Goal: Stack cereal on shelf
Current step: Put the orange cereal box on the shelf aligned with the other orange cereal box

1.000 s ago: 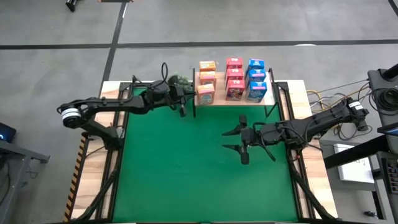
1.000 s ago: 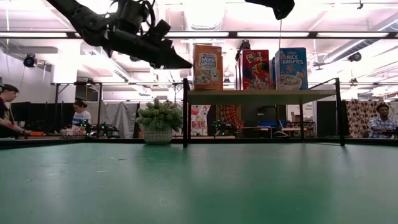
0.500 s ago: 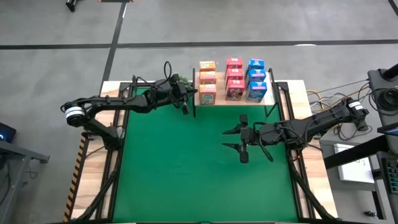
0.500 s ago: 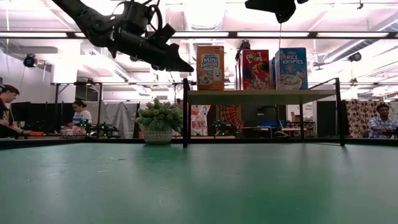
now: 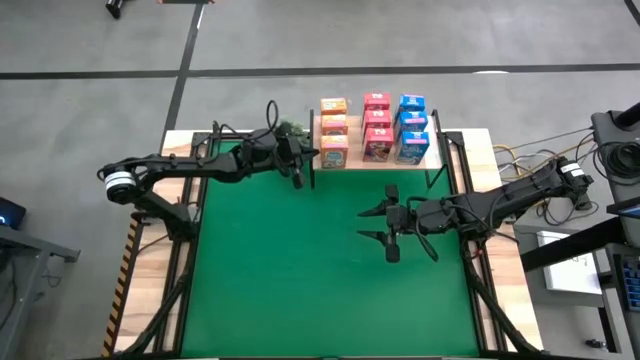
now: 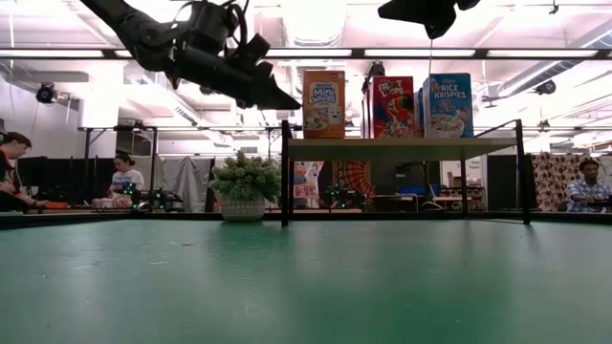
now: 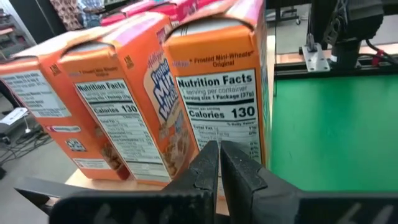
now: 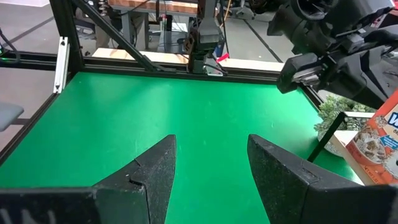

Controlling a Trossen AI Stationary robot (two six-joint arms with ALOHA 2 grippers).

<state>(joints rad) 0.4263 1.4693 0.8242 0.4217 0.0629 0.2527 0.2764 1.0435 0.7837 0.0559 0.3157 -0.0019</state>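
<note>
Nine cereal boxes (image 5: 372, 129) stand on the shelf (image 5: 352, 162) at the far edge of the bench (image 5: 300, 270), in three rows: orange boxes (image 7: 217, 93), red boxes (image 5: 377, 126), blue boxes (image 5: 411, 128). The left gripper (image 5: 297, 178), fingers pressed together and holding nothing, hangs just beside the shelf's left end, its tips near the side of the closest orange box. The right gripper (image 5: 384, 227), fingers apart and empty, hovers over the bench's right half, well apart from the shelf.

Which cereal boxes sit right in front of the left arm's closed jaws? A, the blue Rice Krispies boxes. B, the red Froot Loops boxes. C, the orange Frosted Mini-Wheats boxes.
C: the left wrist view shows the left gripper, jaws shut, at the side of the nearest orange Frosted Mini-Wheats box on the shelf.
</note>
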